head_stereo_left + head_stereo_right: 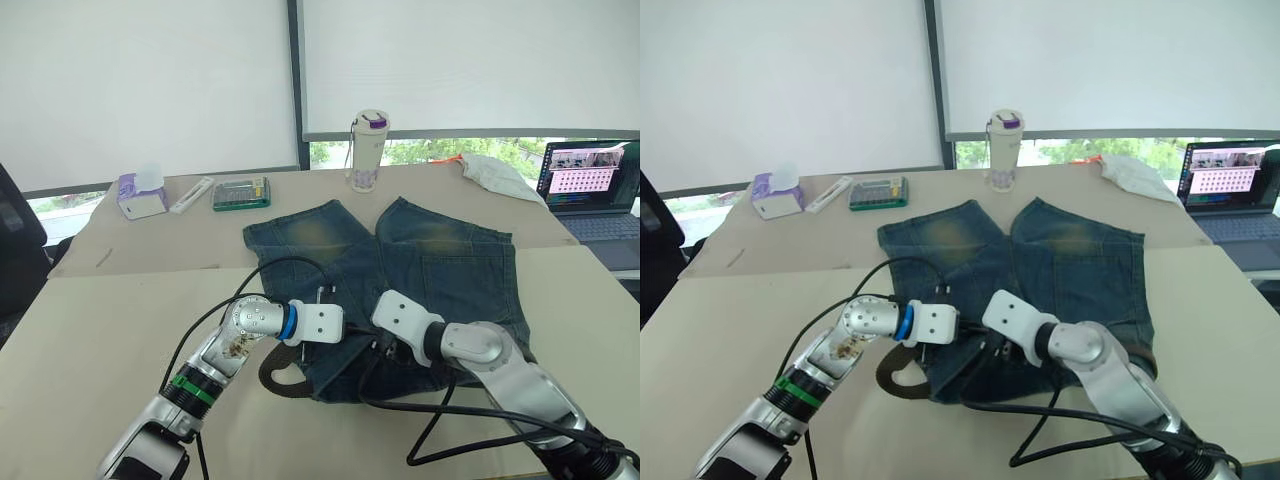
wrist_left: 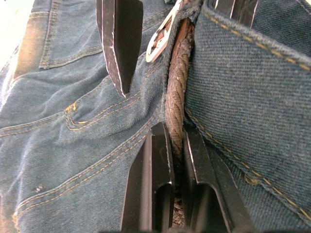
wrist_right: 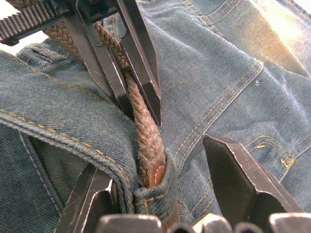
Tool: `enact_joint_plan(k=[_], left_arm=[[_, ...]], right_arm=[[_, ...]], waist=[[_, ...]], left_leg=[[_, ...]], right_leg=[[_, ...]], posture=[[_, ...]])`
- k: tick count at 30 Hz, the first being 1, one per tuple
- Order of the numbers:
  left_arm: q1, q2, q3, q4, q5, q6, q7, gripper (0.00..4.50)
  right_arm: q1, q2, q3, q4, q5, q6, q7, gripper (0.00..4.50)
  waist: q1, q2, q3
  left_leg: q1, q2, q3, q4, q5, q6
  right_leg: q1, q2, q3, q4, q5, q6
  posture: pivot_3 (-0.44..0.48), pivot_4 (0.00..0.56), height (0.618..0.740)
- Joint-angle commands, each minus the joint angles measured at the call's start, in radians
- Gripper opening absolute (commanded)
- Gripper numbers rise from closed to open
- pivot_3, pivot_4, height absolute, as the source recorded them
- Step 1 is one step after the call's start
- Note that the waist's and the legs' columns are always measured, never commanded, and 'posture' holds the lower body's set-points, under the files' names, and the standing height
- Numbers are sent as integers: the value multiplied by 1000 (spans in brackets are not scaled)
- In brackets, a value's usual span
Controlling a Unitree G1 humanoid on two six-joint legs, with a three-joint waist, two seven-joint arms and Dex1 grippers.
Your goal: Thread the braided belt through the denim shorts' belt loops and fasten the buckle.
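The denim shorts (image 1: 440, 260) lie flat on the table, legs pointing away and waistband toward me. My left gripper (image 2: 175, 131) is shut on the braided belt (image 2: 176, 92), a brown plaited strap running along the waistband. The strap's leather tip sits inside a belt loop (image 3: 163, 194). My right gripper (image 3: 150, 160) is open, its fingers (image 3: 243, 184) on either side of that loop and the tip. A slack dark curve of belt (image 1: 272, 378) hangs off the shorts' near left corner. A small silver piece (image 2: 159, 38) lies beside the strap; I cannot tell whether it is the buckle.
At the table's far side stand a white bottle with a purple lid (image 1: 367, 150), a tissue pack (image 1: 140, 195), a green box (image 1: 241, 193) and a crumpled white cloth (image 1: 497, 172). A laptop (image 1: 590, 185) sits at the far right. Black cables (image 1: 440, 420) loop below my right arm.
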Motion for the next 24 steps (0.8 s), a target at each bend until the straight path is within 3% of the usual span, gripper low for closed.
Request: enact_joint_plan(k=[1,4,8,18,24], left_arm=[[-13,-6,4,-14,-14,-22,6,0],[-12,-10,3,-15,-13,-22,9,0],[-16,-13,3,-9,-12,-26,10,0],[-33,-22,6,6,-12,-33,11,0],[-29,-20,7,-2,-15,-29,8,0]], right_arm=[[63,-78,-184,-161,110,76,83,2601],[112,-144,-301,-224,162,103,122,2601],[141,-218,-353,-234,162,96,121,2601],[117,-234,-181,-167,76,-6,61,2601],[107,-226,-143,-144,54,-37,53,2601]], waist=[[4,0,0],[3,-1,0],[4,-1,0],[7,-2,1],[10,-2,1]], left_leg=[[0,0,0,0,0,0],[0,0,0,0,0,0],[1,0,0,0,0,0],[0,0,1,0,0,0],[0,0,1,0,0,0]], right_leg=[[0,0,0,0,0,0],[1,0,0,0,0,0],[1,0,0,-1,0,0],[1,0,1,-1,0,0],[1,0,1,-1,0,0]], posture=[[0,150,740],[0,150,740],[0,150,740],[0,150,740],[0,150,740]])
